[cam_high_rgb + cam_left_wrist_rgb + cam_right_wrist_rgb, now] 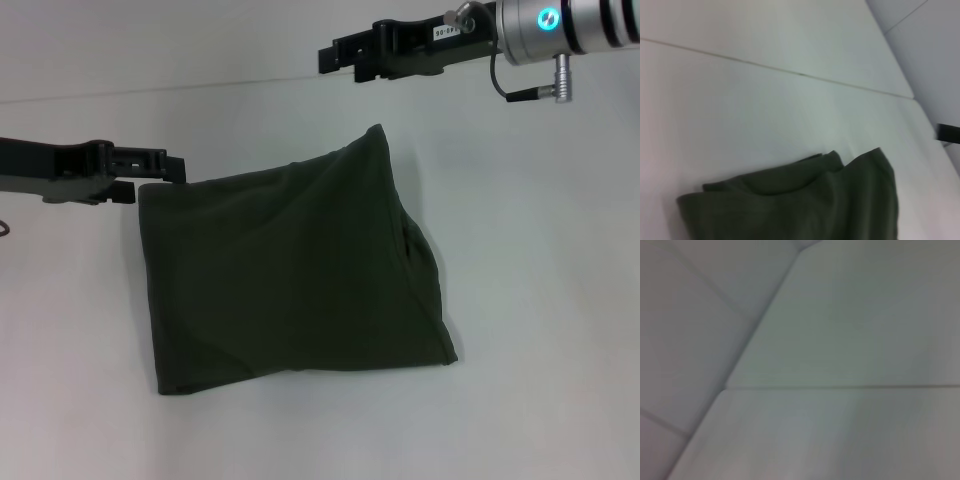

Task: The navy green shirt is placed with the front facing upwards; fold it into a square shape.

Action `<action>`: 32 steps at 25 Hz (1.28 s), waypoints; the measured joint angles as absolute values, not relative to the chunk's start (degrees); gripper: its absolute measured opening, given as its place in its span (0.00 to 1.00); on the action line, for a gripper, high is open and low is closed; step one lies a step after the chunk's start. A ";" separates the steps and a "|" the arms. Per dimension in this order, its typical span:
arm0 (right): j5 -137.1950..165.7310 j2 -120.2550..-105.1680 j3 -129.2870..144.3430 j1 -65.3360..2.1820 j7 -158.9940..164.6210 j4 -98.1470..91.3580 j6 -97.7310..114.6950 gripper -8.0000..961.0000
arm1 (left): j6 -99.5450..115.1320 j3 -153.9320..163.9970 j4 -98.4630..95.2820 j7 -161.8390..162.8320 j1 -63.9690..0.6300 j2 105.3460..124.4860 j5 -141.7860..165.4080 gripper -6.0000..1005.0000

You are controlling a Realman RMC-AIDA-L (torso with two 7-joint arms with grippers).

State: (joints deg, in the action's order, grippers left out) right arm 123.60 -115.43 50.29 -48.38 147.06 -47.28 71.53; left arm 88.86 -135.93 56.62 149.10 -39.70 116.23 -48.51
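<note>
The left gripper (165, 170), a black claw, sits just beside the far left corner of the navy green shirt (290, 275) — whether it pinches cloth I cannot tell. Best now: square the skewed far edge and smooth it flat. The dark olive cotton shirt lies mid-table, a plain folded, lopsided rectangle. The right gripper (335, 58) hovers beyond it — grip unclear.

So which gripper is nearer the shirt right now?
Left. The left gripper sits at the far-left corner of the navy green shirt, about touching its edge. The right gripper hangs above and beyond the shirt's far peak, clearly apart from it.
</note>
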 joint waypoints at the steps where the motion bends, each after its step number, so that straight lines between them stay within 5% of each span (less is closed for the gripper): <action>1: 123.42 -115.43 50.28 -48.37 147.84 -48.37 73.62 0.65 | 88.57 -135.63 56.34 149.09 -39.91 116.07 -48.11 0.96; 6: 120.57 -115.42 50.27 -48.79 150.30 -50.33 81.66 0.69 | 86.47 -133.40 54.16 149.16 -41.61 115.32 -43.83 0.96; 32: 112.61 -112.94 43.00 -45.92 151.79 -49.79 88.80 0.69 | 58.20 -124.73 41.87 151.30 -51.20 121.06 -23.80 0.95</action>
State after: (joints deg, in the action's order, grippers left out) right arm 112.61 -112.94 43.00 -45.92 151.79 -49.79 88.80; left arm 58.20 -124.73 41.87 151.30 -51.20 121.06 -23.80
